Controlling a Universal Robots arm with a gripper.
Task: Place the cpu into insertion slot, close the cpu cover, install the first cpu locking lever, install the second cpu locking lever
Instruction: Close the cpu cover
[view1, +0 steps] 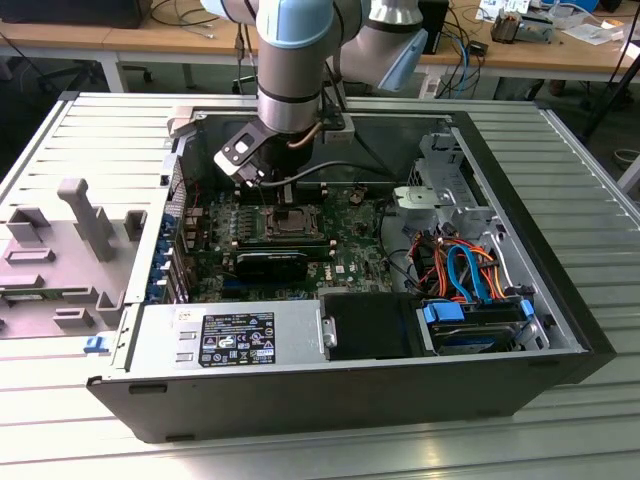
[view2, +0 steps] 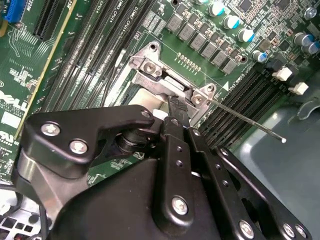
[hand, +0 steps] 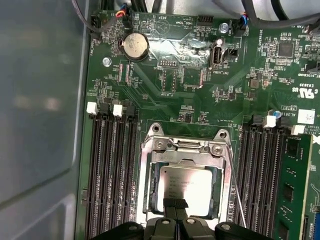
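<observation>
Chip (hand: 187, 185) placement looks done: one chip sits in the socket (hand: 156, 131), with one cover (hand: 186, 156) lowered around it. Locking seems left, since the one lever (view2: 250, 122) I can count juts up free. One end effector (hand: 175, 205), fingers together and gripping nothing, is down at the cover's edge.

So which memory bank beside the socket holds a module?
The bank away from the grey case panel: a green module stands in it; the panel-side bank shows empty slots.

Robotics lab; open computer case (view1: 350, 395) on slatted metal table (view1: 585, 210); cable-strewn benches (view1: 60, 38)
</observation>
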